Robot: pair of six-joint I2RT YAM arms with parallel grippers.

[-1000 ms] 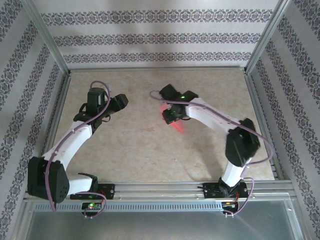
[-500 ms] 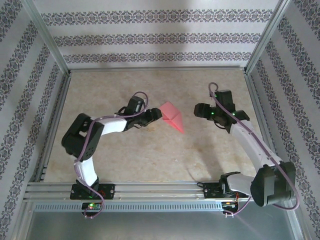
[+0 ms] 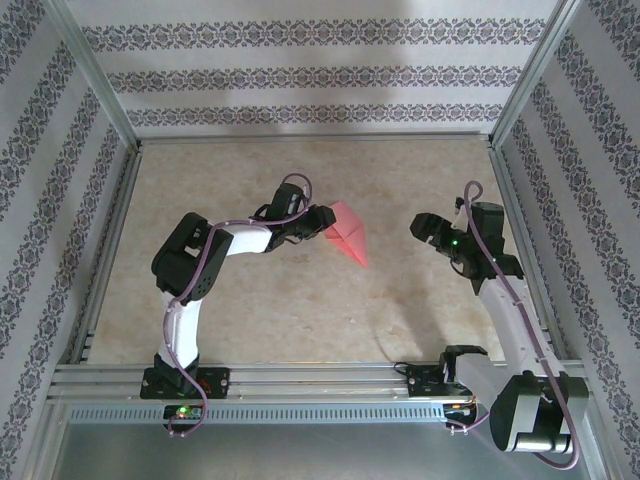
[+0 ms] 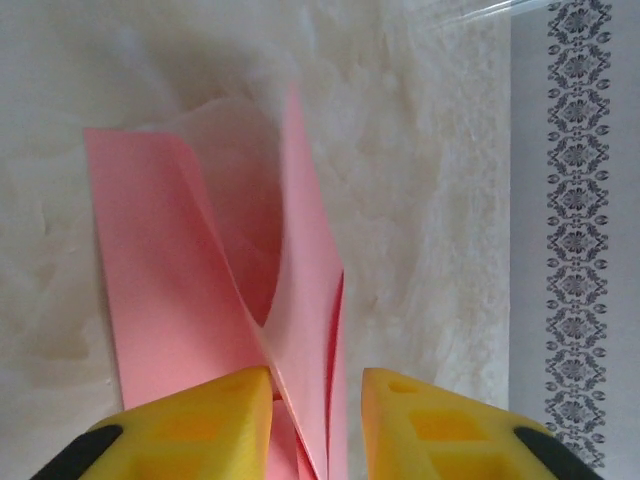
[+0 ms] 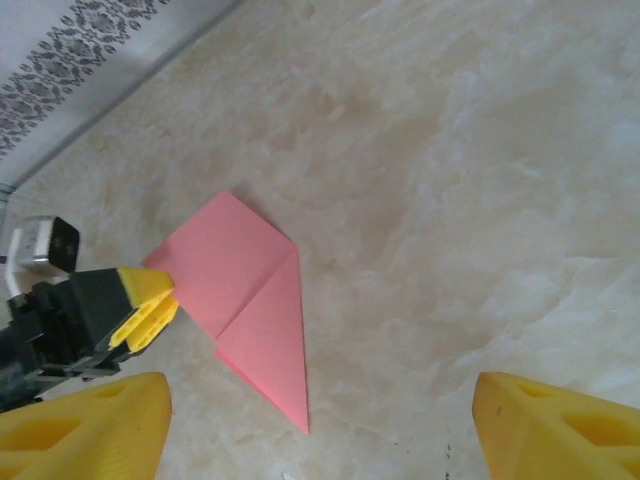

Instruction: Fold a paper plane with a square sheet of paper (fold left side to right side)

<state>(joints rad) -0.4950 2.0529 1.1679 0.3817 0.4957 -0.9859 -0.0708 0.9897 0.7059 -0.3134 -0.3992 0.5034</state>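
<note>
Left gripper straddling the paper plane
Narrow jaws are flanking its raised flaps, grip unclear; right gripper is hanging wide apart.

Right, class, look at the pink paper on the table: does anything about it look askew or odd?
Yes. The folded pink paper is not lying flat: by the left claw, one flap stands up and bows open, so the layers gape instead of sitting creased together.

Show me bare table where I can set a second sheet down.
Bare table runs along the back wall, and again between the paper plane and the near rail. Crowded: left gripper at the plane's left edge, right gripper to its right.
</note>
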